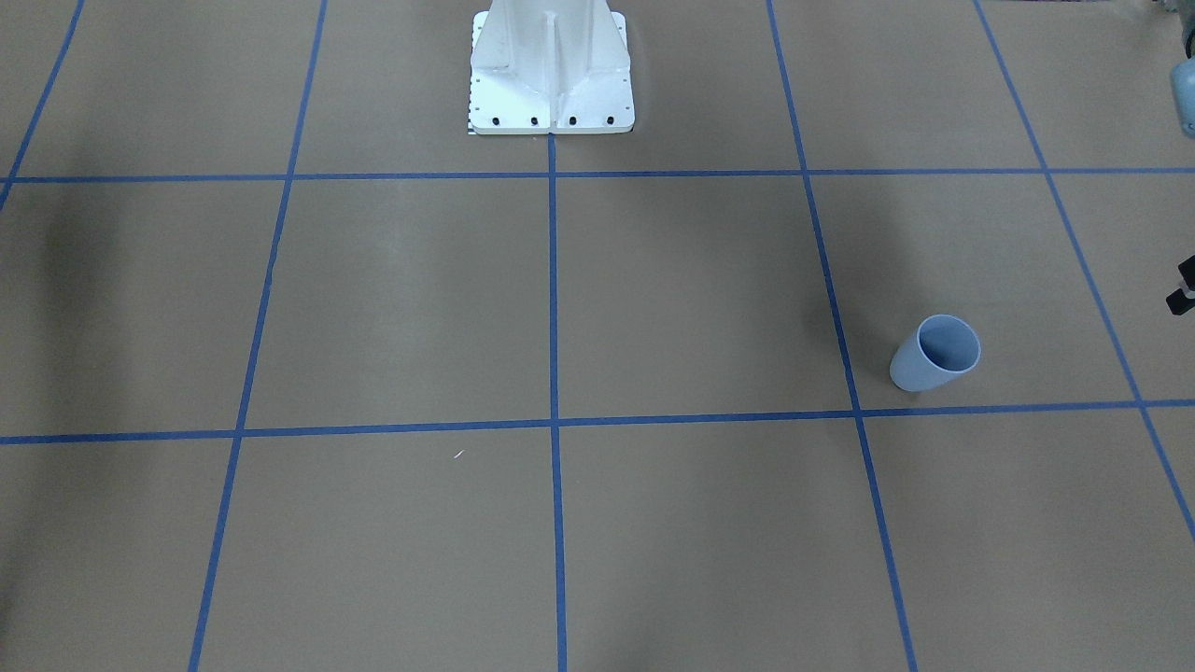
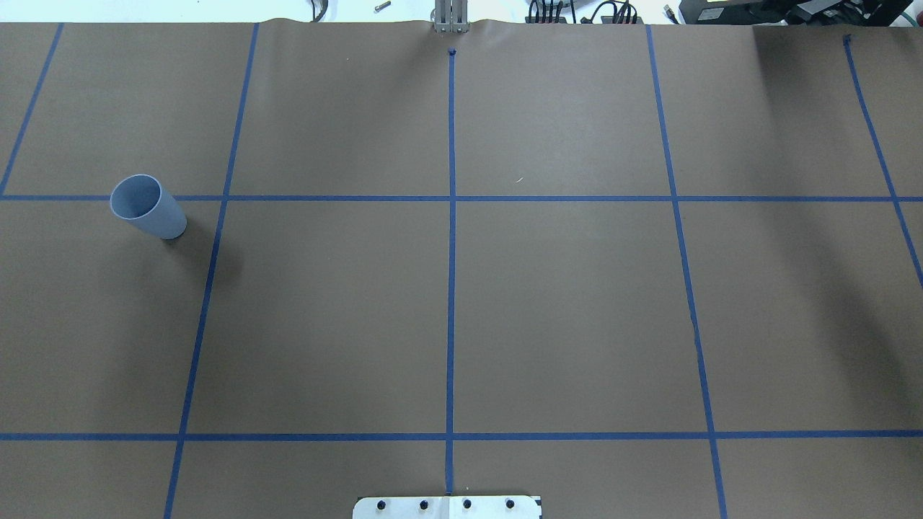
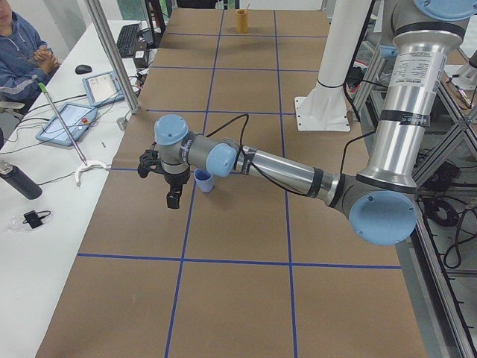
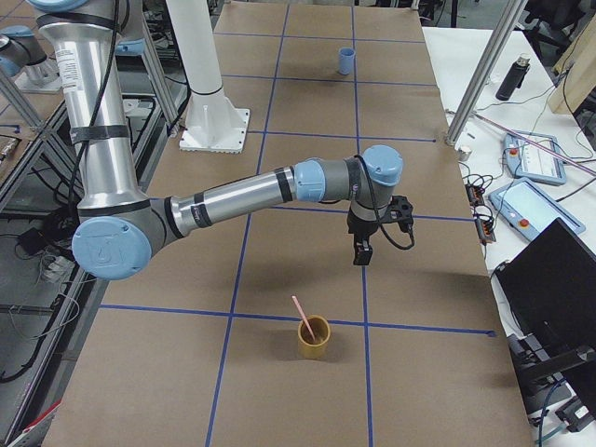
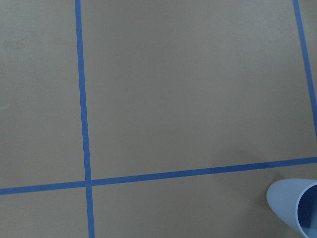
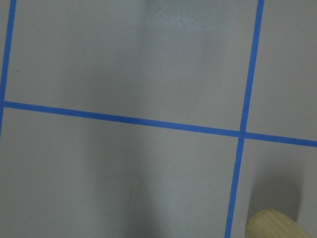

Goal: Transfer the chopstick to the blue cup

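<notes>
The worktop (image 2: 562, 310) is covered in matte brown paper, smooth with faint creases, and thin blue tape lines (image 2: 451, 288) divide it into large squares. A white metal pedestal (image 1: 551, 75) with a flat, bolted foot plate stands at the top centre of the front-facing view.

The blue cup (image 2: 162, 216) is a smooth, pale blue-grey plastic tumbler without a handle. It narrows toward its base and is darker blue inside. It stands upright at the left of the overhead view, its base just below a horizontal tape line.

The chopstick (image 4: 300, 315) is a thin, straight, pale pink stick. It leans in a short, round, tan cup (image 4: 314, 343) with a wood-like look, in the lower centre of the right-side view.

In that view the right claw (image 4: 361, 253), black and pointing down, hangs over the worktop above and to the right of the chopstick, near it but apart from it. The blue cup sits far off at the top of the frame. I cannot tell whether this claw is released or clenched.

In the left-side view the left claw (image 3: 173, 200) hangs just to the left of the blue cup, and the chopstick's cup is far away at the top of the frame. I cannot tell this claw's state either.
</notes>
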Tool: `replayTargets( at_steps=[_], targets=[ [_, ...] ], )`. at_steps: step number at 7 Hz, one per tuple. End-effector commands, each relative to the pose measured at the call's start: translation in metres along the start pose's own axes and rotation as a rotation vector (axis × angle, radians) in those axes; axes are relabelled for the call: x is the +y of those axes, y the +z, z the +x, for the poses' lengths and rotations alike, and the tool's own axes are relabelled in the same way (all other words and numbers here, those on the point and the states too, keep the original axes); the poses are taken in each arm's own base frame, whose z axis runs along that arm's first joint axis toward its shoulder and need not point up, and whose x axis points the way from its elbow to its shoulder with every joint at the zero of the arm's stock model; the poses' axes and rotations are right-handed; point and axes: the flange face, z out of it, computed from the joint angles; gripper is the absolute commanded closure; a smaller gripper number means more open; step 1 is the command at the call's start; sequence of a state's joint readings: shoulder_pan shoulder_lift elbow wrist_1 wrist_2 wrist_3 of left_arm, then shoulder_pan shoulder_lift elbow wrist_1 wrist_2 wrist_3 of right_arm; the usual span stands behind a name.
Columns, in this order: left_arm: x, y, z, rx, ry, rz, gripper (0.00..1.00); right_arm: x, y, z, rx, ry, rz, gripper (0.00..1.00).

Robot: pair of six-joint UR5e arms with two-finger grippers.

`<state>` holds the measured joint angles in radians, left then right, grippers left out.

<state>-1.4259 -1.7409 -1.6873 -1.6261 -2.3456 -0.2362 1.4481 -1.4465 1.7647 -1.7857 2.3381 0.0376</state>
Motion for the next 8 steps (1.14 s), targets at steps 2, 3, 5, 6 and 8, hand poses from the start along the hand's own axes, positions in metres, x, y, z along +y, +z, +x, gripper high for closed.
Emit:
replayTargets(
  at_steps=[2,3,5,6,8],
  targets=[
    [0.001,-0.002,0.002,0.001,-0.001,0.004,0.02,0.008,0.005,0.005,-0.005,-0.049,0.056,0.00],
    [0.000,-0.003,0.003,-0.002,-0.003,0.006,0.02,0.008,0.005,0.005,-0.008,-0.048,0.054,0.00],
    [0.001,-0.002,0.008,0.005,-0.017,0.004,0.02,0.003,0.005,-0.001,-0.043,-0.053,0.054,0.00],
    [-0.001,0.000,0.012,0.010,-0.003,0.011,0.02,0.003,0.006,0.000,-0.052,-0.050,0.050,0.00],
    [0.002,0.029,0.051,0.033,-0.030,-0.008,0.02,0.003,0.005,-0.003,-0.054,-0.054,0.053,0.00]
  ],
)
